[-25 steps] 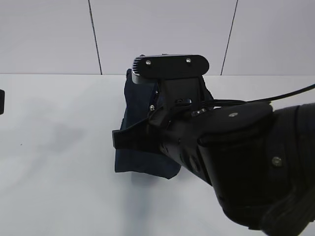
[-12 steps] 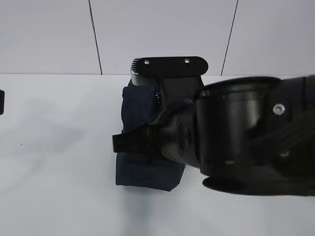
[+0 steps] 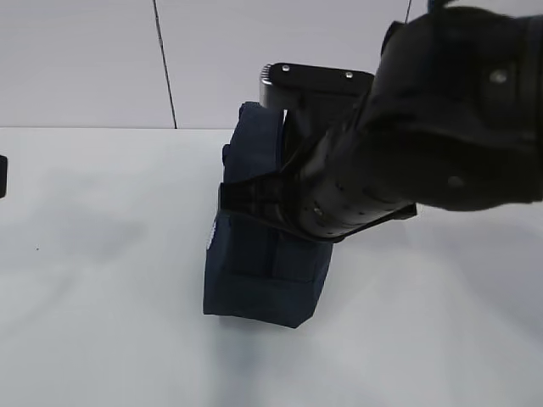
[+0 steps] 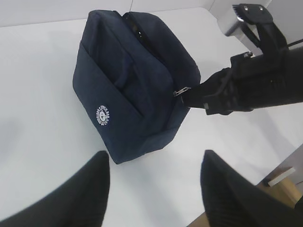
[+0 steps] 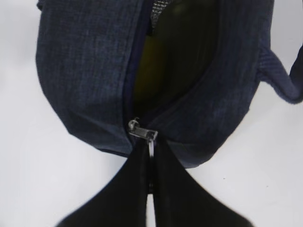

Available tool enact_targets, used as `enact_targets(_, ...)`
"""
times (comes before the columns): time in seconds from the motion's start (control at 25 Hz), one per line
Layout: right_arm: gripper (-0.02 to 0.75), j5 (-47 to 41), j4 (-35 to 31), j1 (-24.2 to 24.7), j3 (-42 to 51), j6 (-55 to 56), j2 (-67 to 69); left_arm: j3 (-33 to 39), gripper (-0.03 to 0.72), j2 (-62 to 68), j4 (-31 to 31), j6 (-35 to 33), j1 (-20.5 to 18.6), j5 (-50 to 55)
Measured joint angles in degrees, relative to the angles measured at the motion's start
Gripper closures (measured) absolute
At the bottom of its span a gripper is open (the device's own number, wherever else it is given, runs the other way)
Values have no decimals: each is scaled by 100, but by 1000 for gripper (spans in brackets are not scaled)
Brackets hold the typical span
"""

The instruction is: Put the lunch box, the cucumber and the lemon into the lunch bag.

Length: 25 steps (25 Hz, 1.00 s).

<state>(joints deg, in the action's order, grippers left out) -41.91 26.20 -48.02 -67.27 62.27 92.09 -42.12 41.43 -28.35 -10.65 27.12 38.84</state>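
The right claw [image 5: 150, 189] is clenched on the silver zipper pull [image 5: 150, 147] of the lunch bag [image 4: 132, 80], which stands on the white worktop [image 3: 102, 254]. The left claw [image 4: 154, 184] hangs released, well apart from the bag.

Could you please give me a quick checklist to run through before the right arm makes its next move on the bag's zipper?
1. Right gripper closed on the zipper pull: ok, the fingers meet at the silver ring.
2. Lunch bag sitting flat on the table: ok, it looks upright in the exterior view.
3. Zipper state: partly open, a gap shows above the pull.
4. Contents: cannot tell; something dark green and yellowish shows inside the opening.
5. Left gripper clear of the bag: ok, open and apart from it.
6. Handle clear of the zipper track: ok.
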Motion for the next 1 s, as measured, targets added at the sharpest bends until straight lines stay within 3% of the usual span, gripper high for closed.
enact_targets(0.48,718,-747,-1502,119,-1113,-1573,388,0,260,0,1,0,0,0)
enact_targets(1.0,718,-1685,-1488,119,-2176,-2251,752,0,260,0,22,0,0,0)
